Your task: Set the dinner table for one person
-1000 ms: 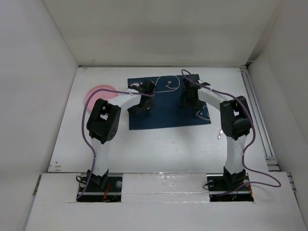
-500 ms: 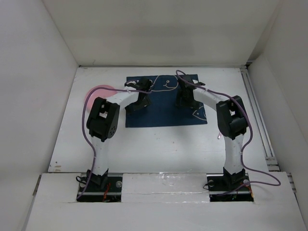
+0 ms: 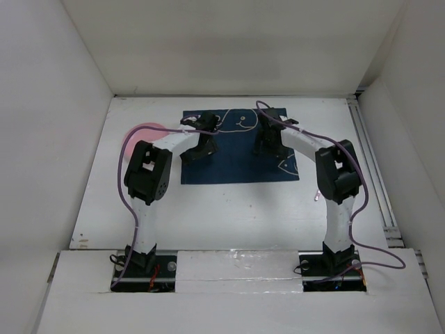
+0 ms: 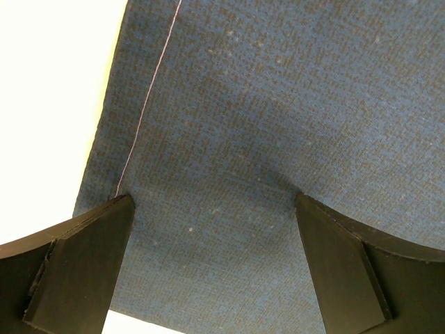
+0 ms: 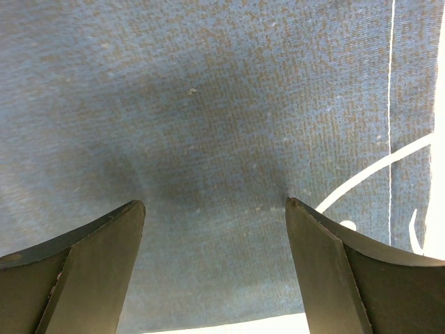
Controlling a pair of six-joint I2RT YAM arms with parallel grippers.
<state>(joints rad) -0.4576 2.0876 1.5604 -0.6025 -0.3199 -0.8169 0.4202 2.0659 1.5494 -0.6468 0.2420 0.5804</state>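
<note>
While both arms reach from their bases at the near edge, the dinner table (image 3: 229, 209) lies under everything as a broad, plain white surface that fills the floor of the white-walled enclosure. A navy blue placemat (image 3: 240, 167) rests flat on it toward the far edge, about midway between the left and right edges, with its far side close to the far edge of the desk. White line drawings (image 3: 243, 124) show on the cloth between the two wrists.

The left gripper (image 3: 202, 149) stands over the left half of the placemat, near the cloth's left side. In the left wrist view, its jaws are spread wide, and only blue weave shows between them. The two black fingertips (image 4: 111, 216) meet the cloth, which dimples slightly at each tip. A thin white stitch line (image 4: 149, 97) runs beside the cloth's edge, with bare white tabletop beyond it.

The right gripper (image 3: 264, 145) stands over the right half of the placemat, toward the mat's near side. Its jaws are likewise wide apart, with the tips down at the cloth and only fabric between them. Curved white strokes (image 5: 375, 170) cross the weave beside its right finger.

A pink plate (image 3: 138, 136) sits toward the far left corner, near the placemat's left side and partly hidden by the left arm. Purple cables (image 3: 127, 202) trail along both arms.
</note>
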